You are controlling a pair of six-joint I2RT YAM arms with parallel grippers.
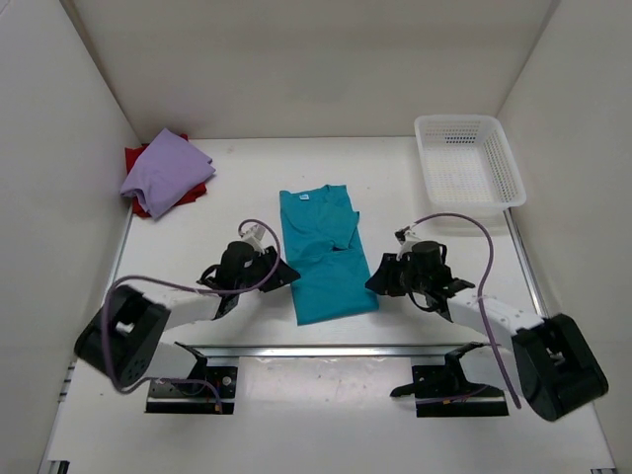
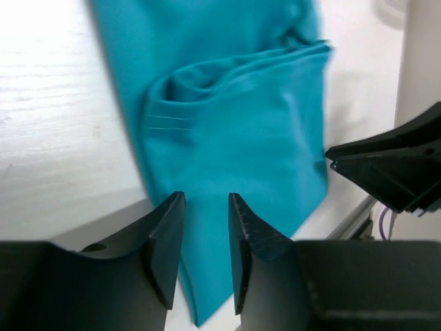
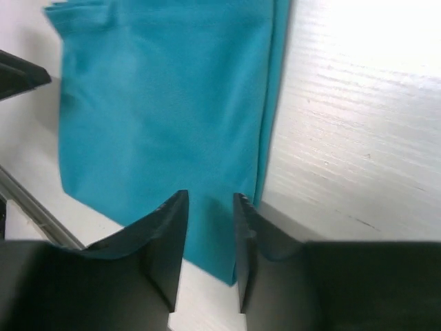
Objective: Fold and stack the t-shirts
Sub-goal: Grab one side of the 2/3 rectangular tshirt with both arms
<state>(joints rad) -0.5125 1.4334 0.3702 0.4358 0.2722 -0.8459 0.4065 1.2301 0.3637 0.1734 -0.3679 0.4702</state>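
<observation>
Nearest, left gripper point(image 2: 207, 200) and right gripper point(image 3: 210, 198), fingers parted, holding nothing, poised at either side edge of teal shirt point(image 1: 326, 259) folded lengthwise mid-table. Far left, purple shirt point(image 1: 166, 170) lying atop red shirt point(image 1: 197, 191); far right, white basket point(image 1: 464, 120).

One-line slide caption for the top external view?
Left gripper and right gripper flank a lengthwise-folded teal t-shirt; lavender t-shirt lies on the red t-shirt back left, white basket back right.
</observation>
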